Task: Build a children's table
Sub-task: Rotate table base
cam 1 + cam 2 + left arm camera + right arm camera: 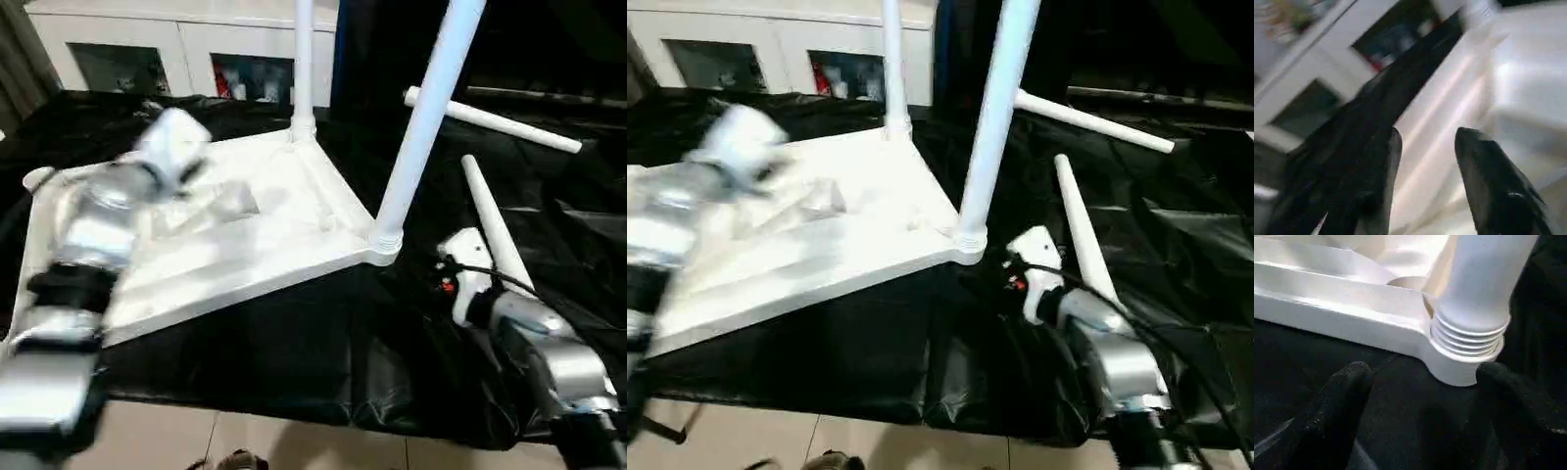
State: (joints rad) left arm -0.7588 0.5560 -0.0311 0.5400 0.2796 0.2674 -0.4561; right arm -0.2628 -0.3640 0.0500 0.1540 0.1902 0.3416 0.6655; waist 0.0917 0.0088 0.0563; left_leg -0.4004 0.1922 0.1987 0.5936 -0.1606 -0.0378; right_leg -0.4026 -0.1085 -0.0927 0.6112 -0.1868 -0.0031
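Note:
The white tabletop (245, 245) lies underside up on a black cloth. One white leg (302, 69) stands in its far corner socket. A second leg (426, 117) stands in the near right socket (1459, 367), its ribbed base seated there. Two loose legs (495, 117) (495, 230) lie on the cloth to the right. My left gripper (1425, 134) hovers over the tabletop's left part, open, with nothing between its fingers (1484, 161). My right gripper (1425, 369) is open just in front of the near right socket, and its fingers (1347, 391) are wide apart and short of the leg.
A white cabinet (176, 49) with glass doors stands behind the work surface. The black cloth (323, 362) hangs over the front edge, with tiled floor (294, 441) below. Dark folds of cloth spread out to the far right.

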